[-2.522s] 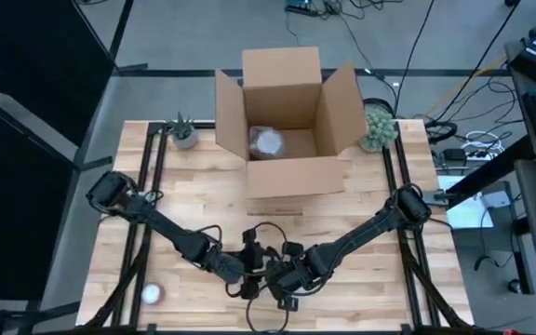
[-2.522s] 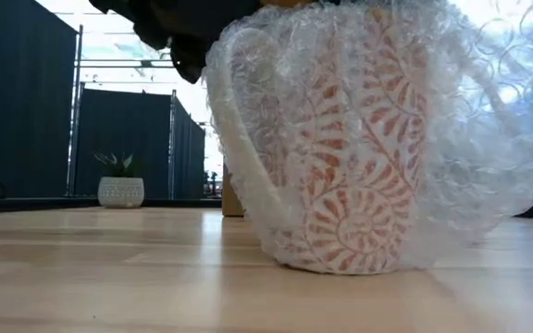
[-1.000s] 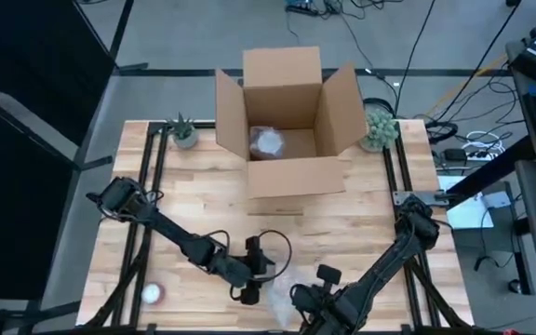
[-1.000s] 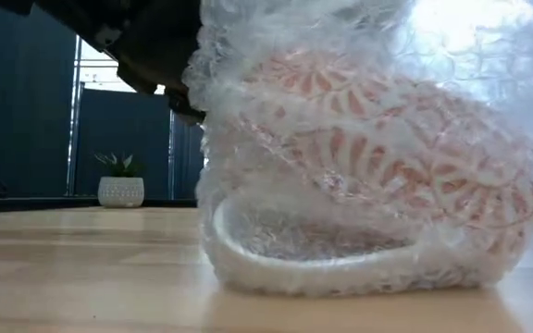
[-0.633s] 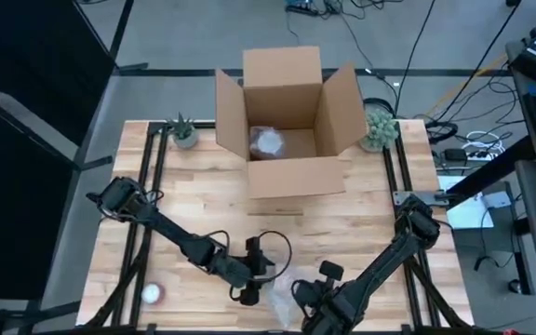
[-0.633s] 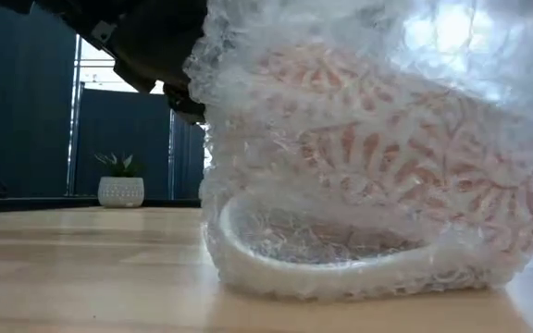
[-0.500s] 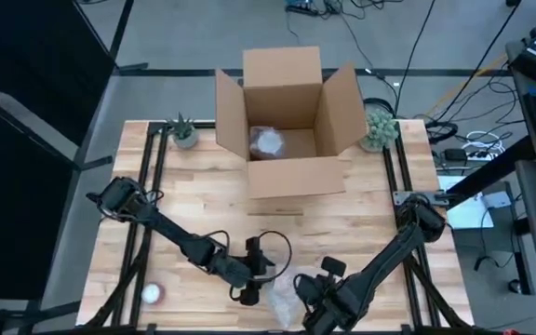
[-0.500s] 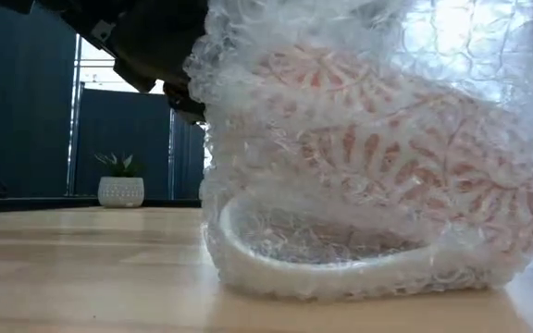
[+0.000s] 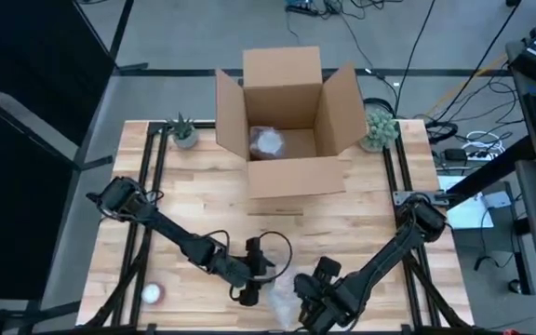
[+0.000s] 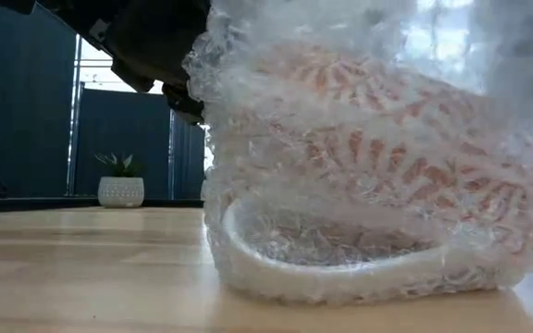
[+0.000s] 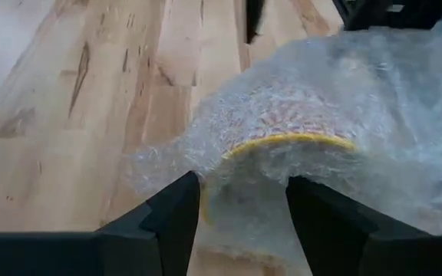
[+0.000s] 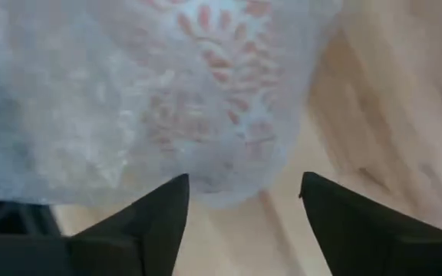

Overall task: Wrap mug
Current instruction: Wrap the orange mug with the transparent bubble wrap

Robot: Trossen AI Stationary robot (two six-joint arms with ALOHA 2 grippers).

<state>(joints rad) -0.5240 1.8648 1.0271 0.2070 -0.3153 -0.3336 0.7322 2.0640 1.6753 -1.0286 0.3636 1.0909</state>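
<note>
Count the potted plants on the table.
2: one plant at the far left corner, left of the box; another plant at the far right corner, right of it. None seems hidden.

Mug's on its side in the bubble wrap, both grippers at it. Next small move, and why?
Probably close the left gripper on the loose bubble wrap at the mug rim: its fingers are open around that flap, and the right gripper is open too, so nothing pins the wrap.

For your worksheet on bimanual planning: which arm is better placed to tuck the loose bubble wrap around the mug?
Probably the left: its end effector stands open at the bubble-wrapped orange-patterned mug's yellow rim.
</note>
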